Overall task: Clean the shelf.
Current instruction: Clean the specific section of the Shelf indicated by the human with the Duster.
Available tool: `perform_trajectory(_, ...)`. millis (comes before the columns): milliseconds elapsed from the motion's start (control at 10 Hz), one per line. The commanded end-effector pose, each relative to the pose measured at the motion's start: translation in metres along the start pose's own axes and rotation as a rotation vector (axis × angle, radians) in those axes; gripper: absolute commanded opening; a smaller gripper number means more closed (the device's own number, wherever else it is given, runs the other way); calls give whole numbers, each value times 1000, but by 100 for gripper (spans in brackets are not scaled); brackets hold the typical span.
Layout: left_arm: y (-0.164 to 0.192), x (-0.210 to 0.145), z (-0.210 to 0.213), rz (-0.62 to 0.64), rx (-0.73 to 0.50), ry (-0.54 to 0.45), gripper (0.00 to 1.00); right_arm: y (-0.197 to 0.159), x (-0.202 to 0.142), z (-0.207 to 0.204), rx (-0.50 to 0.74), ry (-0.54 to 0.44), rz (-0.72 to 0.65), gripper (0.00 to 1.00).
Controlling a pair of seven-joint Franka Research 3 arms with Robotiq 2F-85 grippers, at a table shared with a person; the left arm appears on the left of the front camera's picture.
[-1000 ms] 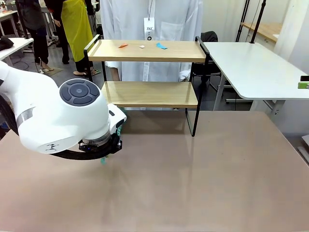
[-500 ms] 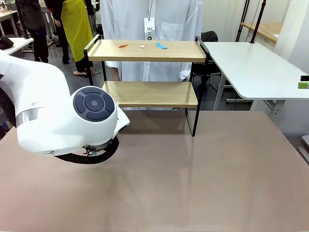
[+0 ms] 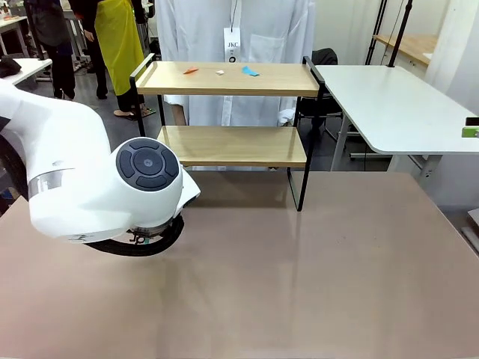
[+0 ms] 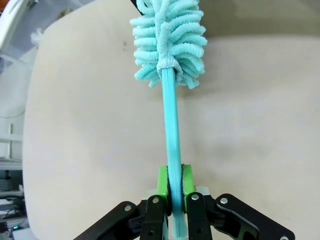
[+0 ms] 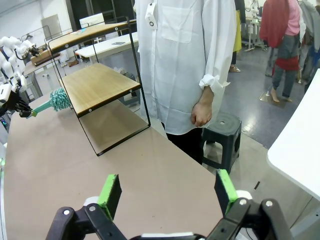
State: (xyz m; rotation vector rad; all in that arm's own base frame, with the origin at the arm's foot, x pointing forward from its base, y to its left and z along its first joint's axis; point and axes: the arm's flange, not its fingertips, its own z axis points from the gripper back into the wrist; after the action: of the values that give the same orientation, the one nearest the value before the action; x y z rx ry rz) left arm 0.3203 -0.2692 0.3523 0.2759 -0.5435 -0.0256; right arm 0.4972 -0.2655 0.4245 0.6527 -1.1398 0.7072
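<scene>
Ahead of the right pincer (image 5: 167, 192) the tan desk (image 5: 75, 160) spreads wide and matte, and it takes a soft, even light from above. Past the far edge of the desk, ahead of this pincer and a little to its right, a low black stool (image 5: 223, 127) stands on the smooth grey floor (image 5: 255, 95). At the pincer's right the edge of a white table (image 5: 300, 145) comes in. Far ahead and to its left, another white table (image 5: 107, 47) stands before dark panels (image 5: 95, 7) in the back wall. Under the left pincer (image 4: 171, 180) the same desk looks pale cream.
</scene>
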Motion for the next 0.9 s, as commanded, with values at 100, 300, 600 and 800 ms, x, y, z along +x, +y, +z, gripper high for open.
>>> perform_trajectory(100, 19, 11, 19, -19, -131, -18, 13, 1, 3, 0, -1, -1, 6, 100)
perform_trajectory(300, 41, 13, 28, -27, -192, -31, 13, 1, 3, 0, -1, -1, 6, 100)
perform_trajectory(600, 60, 8, 37, -142, -332, -31, 13, 1, 3, 0, -1, -1, 6, 100)
perform_trajectory(800, 91, 11, 42, -246, -492, -28, 13, 1, 3, 0, -1, -1, 6, 100)
